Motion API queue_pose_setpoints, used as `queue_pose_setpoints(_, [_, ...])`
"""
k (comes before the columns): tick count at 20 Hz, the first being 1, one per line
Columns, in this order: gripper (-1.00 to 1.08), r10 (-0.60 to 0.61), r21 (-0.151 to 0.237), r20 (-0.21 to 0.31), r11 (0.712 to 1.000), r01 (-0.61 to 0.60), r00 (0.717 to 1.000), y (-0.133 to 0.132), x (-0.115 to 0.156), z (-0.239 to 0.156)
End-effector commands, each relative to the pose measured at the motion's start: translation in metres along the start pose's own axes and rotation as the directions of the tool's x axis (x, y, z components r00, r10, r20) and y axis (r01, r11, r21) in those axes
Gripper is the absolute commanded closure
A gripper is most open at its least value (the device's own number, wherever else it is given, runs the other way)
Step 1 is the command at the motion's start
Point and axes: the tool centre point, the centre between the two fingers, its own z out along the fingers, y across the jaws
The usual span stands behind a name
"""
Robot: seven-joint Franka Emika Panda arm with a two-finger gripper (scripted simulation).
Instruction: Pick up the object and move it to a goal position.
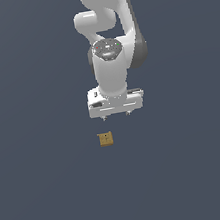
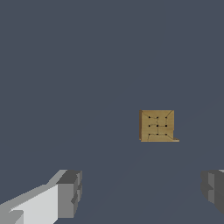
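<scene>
My gripper (image 1: 116, 115) hangs above the plain dark floor (image 1: 50, 193), fingers (image 2: 70, 192) spread wide and holding nothing. The cube (image 1: 106, 139) lies on the floor apart from me, at about seven o'clock from my fingertips in the exterior view. My wrist view shows the cube's (image 2: 157, 125) top with small dark dots, ahead of the gap between my fingers.

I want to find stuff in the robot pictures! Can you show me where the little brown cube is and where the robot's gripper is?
cube (image 1: 106, 139), exterior view, on its top face.
cube (image 2: 157, 125), wrist view, on its patterned top face.
gripper (image 1: 116, 115), exterior view, midway between its two short fingertips.
</scene>
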Motion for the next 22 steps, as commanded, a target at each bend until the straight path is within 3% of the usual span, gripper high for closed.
queue_pose_setpoints(1, [-0.92,0.0,0.0,0.0,1.0,0.0,1.0,0.0,0.0,0.0])
queue_pose_setpoints(11, [-0.92,0.025,-0.019,-0.014,0.999,-0.025,1.0,0.021,0.006,-0.017])
queue_pose_setpoints(22, [-0.92,0.082,-0.014,-0.014,0.996,-0.083,0.996,0.022,0.006,-0.012])
